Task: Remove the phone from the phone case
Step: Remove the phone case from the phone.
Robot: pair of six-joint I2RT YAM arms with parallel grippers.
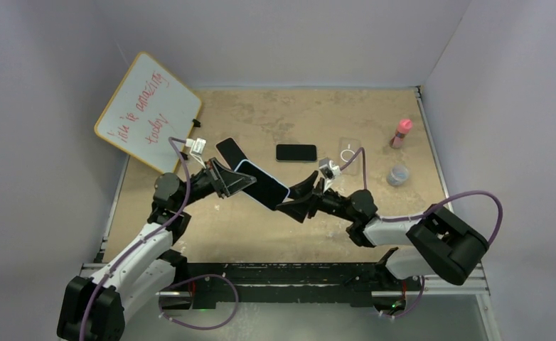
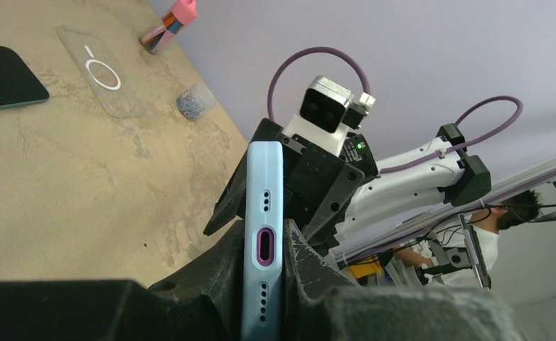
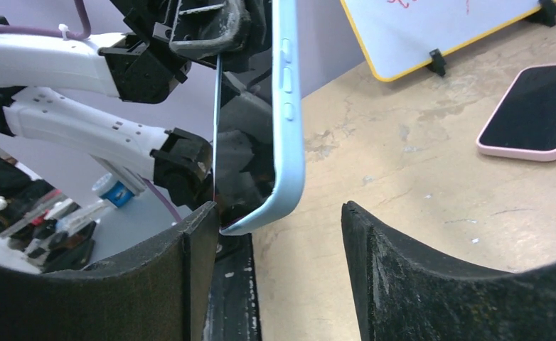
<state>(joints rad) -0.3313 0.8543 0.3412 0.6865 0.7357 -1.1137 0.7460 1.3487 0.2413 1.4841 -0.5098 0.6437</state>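
One end of our blue-cased phone [image 1: 264, 186] is clamped by left gripper [image 1: 232, 179]; right gripper [image 3: 279, 217] gapes around the other.

The phone case [image 3: 290, 142] is pale blue, and the phone [image 1: 262, 186] in it shows a glossy black screen. The charging port [image 2: 264, 247] on the case's bottom edge is rimmed in purple. The table [image 1: 261, 231] is sandy tan, mottled with paler patches. The whiteboard [image 1: 148, 110] is white with a yellow frame and red handwriting. A second phone [image 1: 231, 150] has a black screen in a pink case, and a third phone [image 1: 296, 153] is black. The clear case [image 1: 348, 150] bears a white ring. The bottle [image 1: 401, 133] has a pink cap. The left arm [image 1: 136, 249] and right arm [image 1: 396, 229] are white and black with purple cables [image 1: 474, 195]. The fingers [image 3: 396, 284] are matte black.
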